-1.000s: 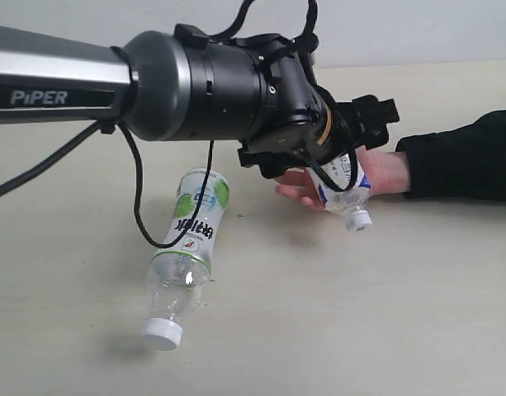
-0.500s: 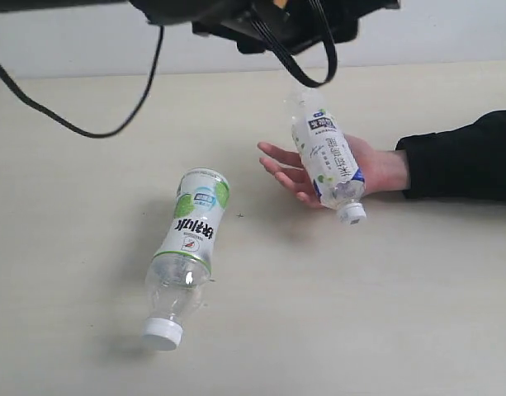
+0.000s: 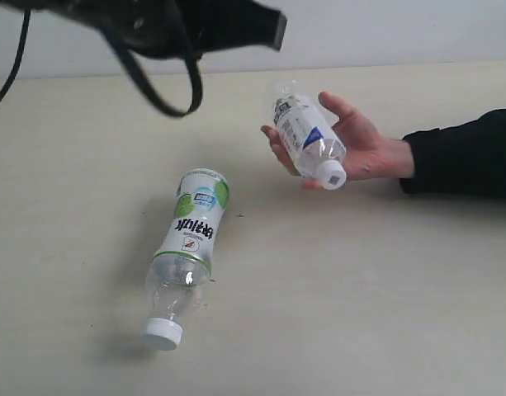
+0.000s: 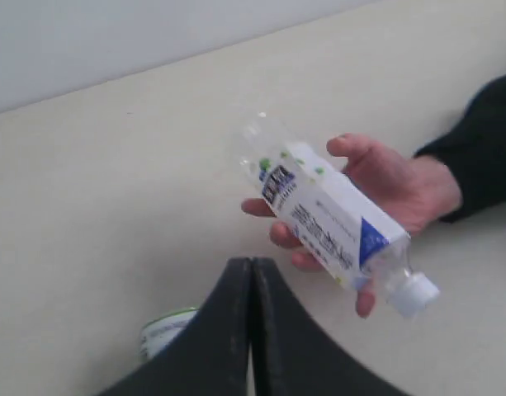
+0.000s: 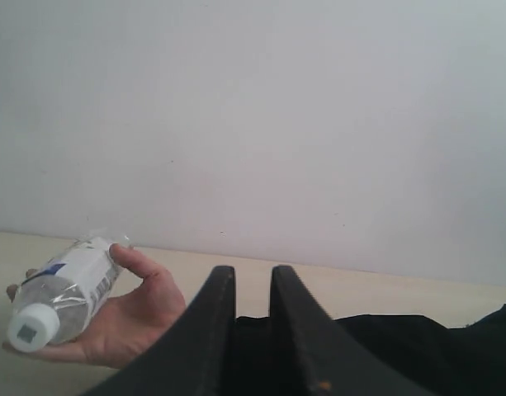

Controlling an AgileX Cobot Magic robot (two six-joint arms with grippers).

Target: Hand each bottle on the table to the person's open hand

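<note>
The left end effector is matte black, with two smooth, tapering fingers. The right end effector looks alike. A black cable loops beneath the dark arm housing — blurred.

Bare table lies open right of the white-green bottle — the person's hand well apart.

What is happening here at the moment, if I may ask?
A robot is handing bottles to a person. The person's hand holds the blue-label bottle. The left gripper is shut and empty. The green-label bottle lies on its side on the table, not yet handed over.
</note>
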